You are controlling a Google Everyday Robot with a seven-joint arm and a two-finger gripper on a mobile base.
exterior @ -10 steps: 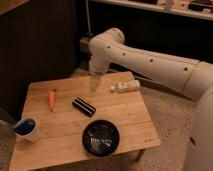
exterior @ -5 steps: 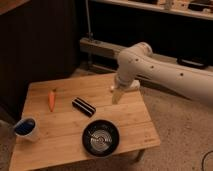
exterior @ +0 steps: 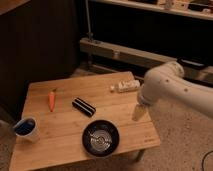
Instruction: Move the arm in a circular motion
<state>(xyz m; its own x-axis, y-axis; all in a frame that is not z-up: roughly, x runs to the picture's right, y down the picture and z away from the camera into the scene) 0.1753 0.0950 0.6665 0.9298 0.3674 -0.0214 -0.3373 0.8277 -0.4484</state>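
The glossy white tubular arm (exterior: 175, 87) reaches in from the right. Its small pale pincer (exterior: 138, 112) hangs over the right edge of the light wooden worktop (exterior: 60, 125); whether it is open or closed cannot be told. A round black bowl (exterior: 101, 139) sits nearer and to the pincer's left, and a small white bottle (exterior: 125, 86) lies beyond it.
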